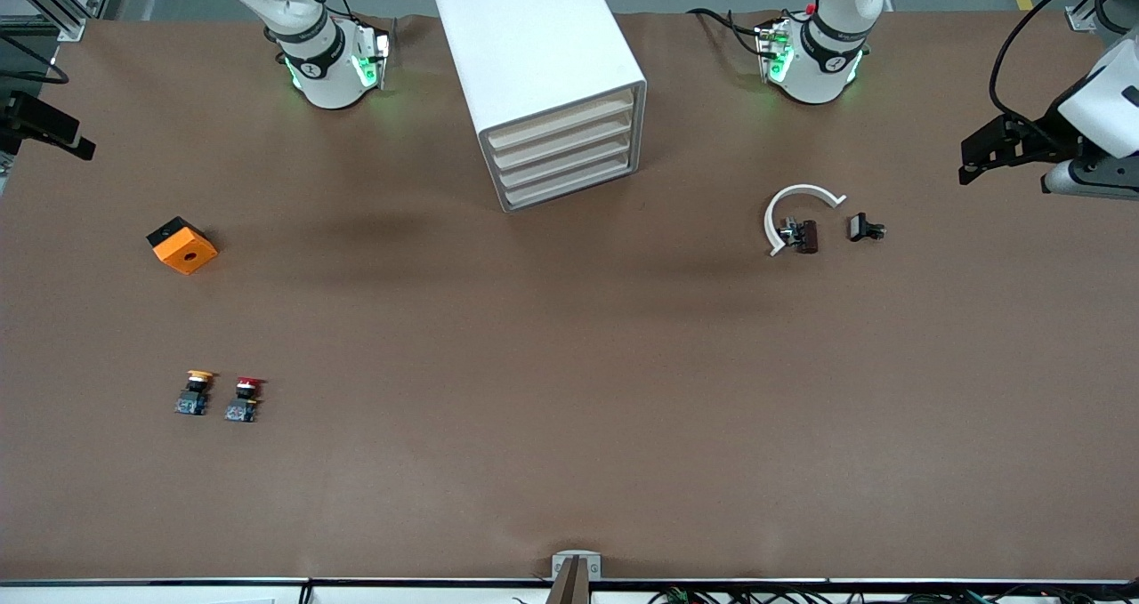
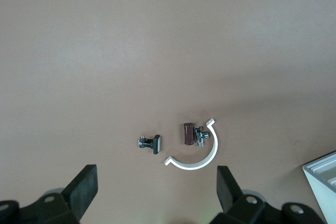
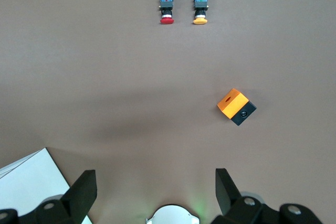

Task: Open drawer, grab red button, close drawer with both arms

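The white cabinet (image 1: 534, 52) stands at the middle of the table between the two arm bases. All of its cream drawer fronts (image 1: 565, 155) are shut; a corner of it shows in the left wrist view (image 2: 323, 174) and in the right wrist view (image 3: 26, 182). The red-capped button (image 1: 246, 398) (image 3: 167, 8) lies on the table toward the right arm's end, much nearer the front camera than the cabinet. My left gripper (image 2: 156, 182) hangs open high over the table, holding nothing. My right gripper (image 3: 156, 182) is open too, high above the table. Both grippers show in the front view.
A yellow-capped button (image 1: 195, 392) lies right beside the red one. An orange cube (image 1: 182, 245) sits farther from the camera than both. Toward the left arm's end lie a white C-shaped ring (image 1: 796, 204), a small brown part (image 1: 805, 236) and a black part (image 1: 865, 228).
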